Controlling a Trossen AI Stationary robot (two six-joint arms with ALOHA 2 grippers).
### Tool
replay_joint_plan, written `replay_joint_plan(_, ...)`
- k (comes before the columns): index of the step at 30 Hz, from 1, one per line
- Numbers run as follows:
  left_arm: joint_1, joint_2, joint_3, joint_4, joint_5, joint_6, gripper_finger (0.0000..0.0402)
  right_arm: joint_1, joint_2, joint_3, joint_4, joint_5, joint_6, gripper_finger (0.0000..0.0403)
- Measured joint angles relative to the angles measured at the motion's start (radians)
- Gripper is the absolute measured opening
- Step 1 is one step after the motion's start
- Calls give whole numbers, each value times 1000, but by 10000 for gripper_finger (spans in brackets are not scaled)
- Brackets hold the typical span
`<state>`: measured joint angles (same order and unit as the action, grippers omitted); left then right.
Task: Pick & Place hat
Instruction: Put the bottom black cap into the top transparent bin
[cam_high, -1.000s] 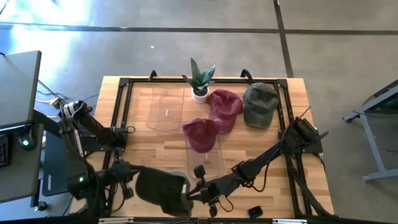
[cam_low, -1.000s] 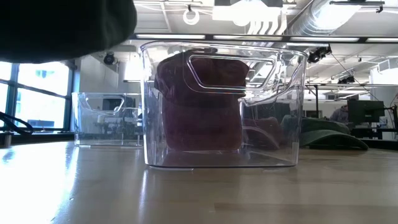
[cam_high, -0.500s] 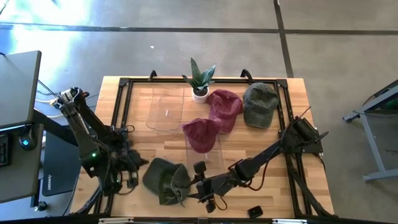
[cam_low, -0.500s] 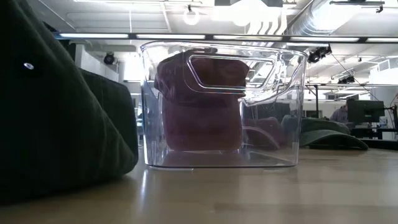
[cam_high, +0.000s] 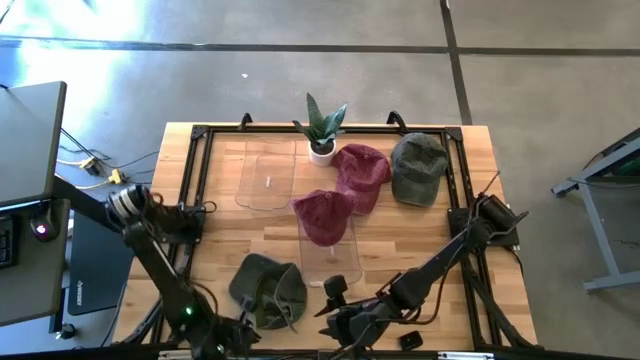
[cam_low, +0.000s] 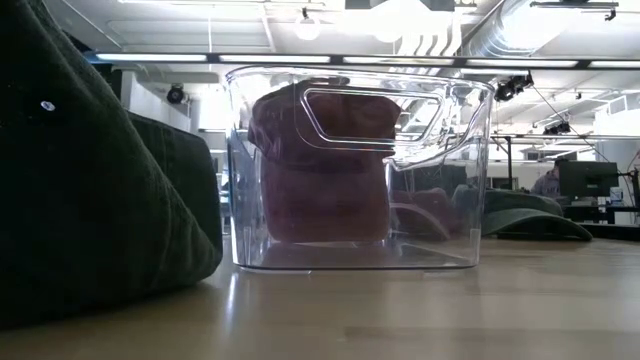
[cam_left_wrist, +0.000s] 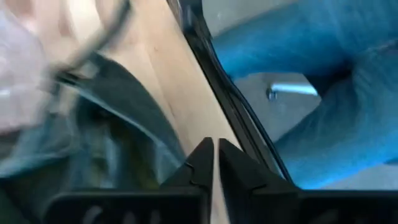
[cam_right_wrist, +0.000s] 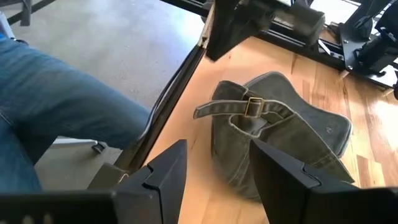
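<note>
Hat now lies on the table's near left, dropped outside the bin. Your right gripper has released; left gripper nearly shut, beside the hat. Placement needs redoing.

Overhead straight down, low level at table height, both sharing the clear bin; wrists close, forward-facing.
</note>
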<state>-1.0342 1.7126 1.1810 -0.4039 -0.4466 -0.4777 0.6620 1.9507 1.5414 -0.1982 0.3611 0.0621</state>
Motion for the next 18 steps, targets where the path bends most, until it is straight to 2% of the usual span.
replay_joint_plan(6, 19, 95, 91, -43, -59, -101, 105, -1, 0, 0, -2, 4, -16, 170)
replay_joint_plan(12, 32, 100, 193, -190, -71, -234, 187, -7, 0, 0, -7, 2, -17, 169)
replay_joint_plan(15, 31, 100, 210, -265, -111, -317, 201, -8, 0, 0, -11, -6, -17, 169)
replay_joint_plan(18, 36, 101, 176, -214, -149, -340, 201, -7, 0, 0, -12, -25, -17, 169)
